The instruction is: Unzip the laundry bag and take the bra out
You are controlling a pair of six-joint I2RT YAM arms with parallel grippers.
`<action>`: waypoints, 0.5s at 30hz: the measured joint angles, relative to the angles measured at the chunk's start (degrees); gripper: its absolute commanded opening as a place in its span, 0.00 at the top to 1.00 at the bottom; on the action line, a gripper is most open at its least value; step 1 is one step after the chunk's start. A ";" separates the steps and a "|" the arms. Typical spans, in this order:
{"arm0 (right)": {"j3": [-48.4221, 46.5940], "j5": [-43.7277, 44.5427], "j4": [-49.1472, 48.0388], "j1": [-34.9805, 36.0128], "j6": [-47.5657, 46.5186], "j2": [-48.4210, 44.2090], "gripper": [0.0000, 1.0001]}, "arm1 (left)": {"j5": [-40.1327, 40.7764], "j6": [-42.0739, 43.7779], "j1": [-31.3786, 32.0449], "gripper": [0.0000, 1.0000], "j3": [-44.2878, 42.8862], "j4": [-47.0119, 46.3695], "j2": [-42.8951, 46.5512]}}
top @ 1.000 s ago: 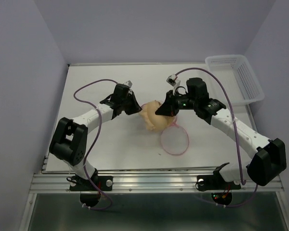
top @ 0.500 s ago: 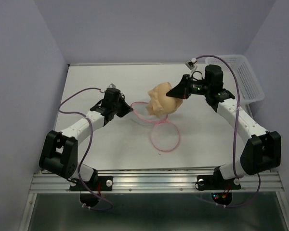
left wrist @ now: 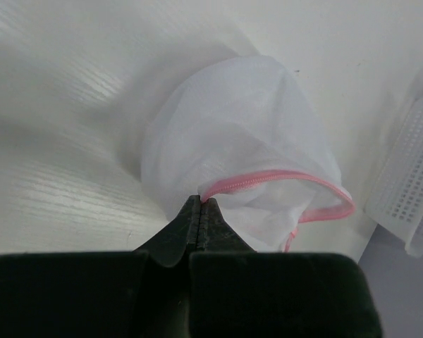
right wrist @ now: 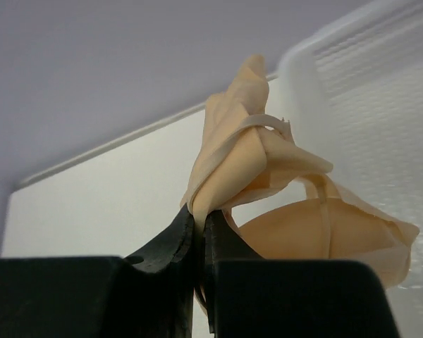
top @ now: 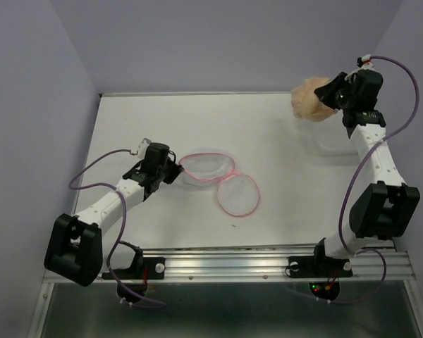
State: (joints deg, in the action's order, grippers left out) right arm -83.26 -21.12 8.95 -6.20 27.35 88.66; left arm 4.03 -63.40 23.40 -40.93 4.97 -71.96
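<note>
The laundry bag (top: 206, 167) lies open on the table, white mesh with pink zipper edging, its round lid (top: 237, 193) flopped toward the front. My left gripper (top: 175, 169) is shut on the bag's pink rim at its left side; the left wrist view shows the rim (left wrist: 268, 179) pinched between the jaws and the gripper (left wrist: 200, 204) closed. My right gripper (top: 330, 97) is shut on the tan-beige bra (top: 310, 100) and holds it high at the far right, over the white basket. The right wrist view shows the bra (right wrist: 268, 190) hanging from the closed gripper (right wrist: 199, 218).
The white plastic lattice basket (top: 331, 144) stands at the far right of the table, mostly hidden under the bra and right arm; its wall shows in the right wrist view (right wrist: 366, 77) and in the left wrist view (left wrist: 412, 190). Purple walls enclose the table.
My right gripper has lifted the bra out of the bag and carried it up and right over the basket. My left gripper has pulled the bag's rim left. The bag is open and empty.
</note>
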 measured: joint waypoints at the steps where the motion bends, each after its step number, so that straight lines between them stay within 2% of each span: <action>1: -1.29 5.95 1.40 -0.94 -0.68 1.11 0.96 | 0.26 -0.11 0.02 1.00 0.00 -0.02 0.61; 6: -4.76 27.93 5.79 -1.27 -4.17 5.57 0.84 | 0.70 -0.11 0.04 1.00 0.11 -0.26 1.18; 8: -5.92 33.75 6.93 -1.36 -5.11 7.69 0.80 | 0.68 -0.11 0.09 1.00 0.20 -0.46 1.16; 9: -6.58 37.62 7.50 -1.42 -5.92 9.27 0.75 | 0.66 -0.09 0.13 1.00 0.20 -0.50 1.16; 10: -6.80 39.71 7.76 -1.66 -6.43 10.80 0.48 | 0.66 -0.09 0.13 1.00 0.22 -0.59 1.16; 11: -6.80 40.85 8.11 -1.84 -6.91 11.80 0.34 | 0.66 -0.09 0.15 1.00 0.26 -0.79 1.16; 13: -6.80 42.95 9.68 -2.34 -8.07 14.21 0.17 | 0.66 -0.09 0.15 1.00 0.57 -1.14 1.16; 14: -6.78 43.10 10.56 -2.47 -8.63 15.10 0.01 | 0.63 -0.09 0.17 1.00 0.85 -1.33 1.16; 15: -6.78 43.17 11.39 -2.69 -9.07 15.67 0.00 | 0.63 -0.09 0.17 1.00 1.05 -1.36 1.16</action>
State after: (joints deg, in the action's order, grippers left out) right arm -90.04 22.04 20.34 -8.88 18.28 104.33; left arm 4.67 -63.48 23.57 -39.88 3.62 -70.81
